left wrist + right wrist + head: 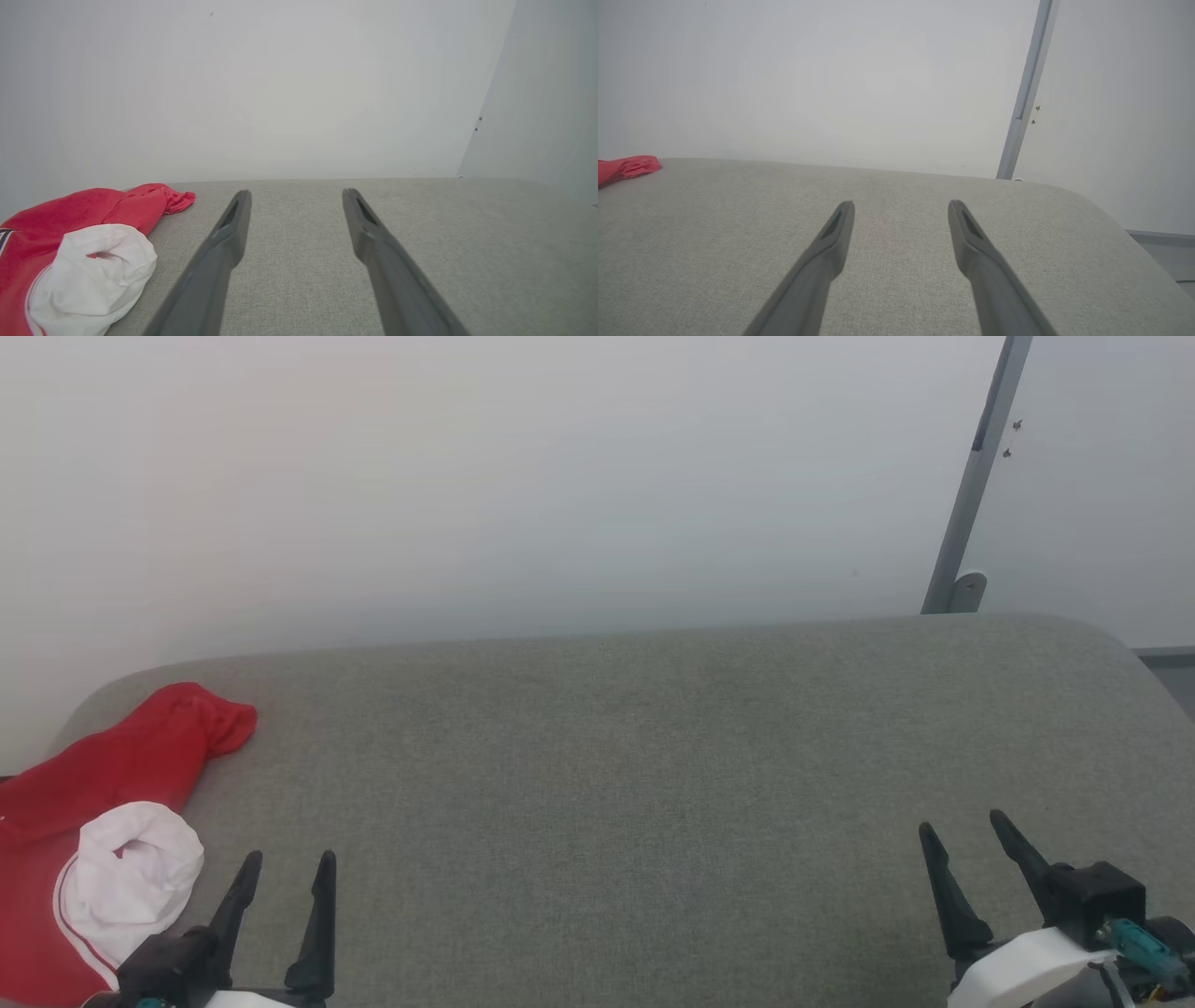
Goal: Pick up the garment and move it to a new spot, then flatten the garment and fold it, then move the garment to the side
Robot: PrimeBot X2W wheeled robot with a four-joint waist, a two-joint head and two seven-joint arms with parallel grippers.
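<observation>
The left fingers [316,919] stand spread wide at the near left, holding and touching nothing. The right fingers [945,882] stand the same way at the near right. The grey surface [597,756] stretches broad between them to its rounded far edge below the white wall [467,476]. The garment [103,775] lies crumpled, red and white, at the left edge, just beside the left fingers.

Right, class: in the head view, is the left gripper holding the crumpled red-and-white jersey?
No, the left gripper stands open and empty beside the crumpled red-and-white jersey.
</observation>
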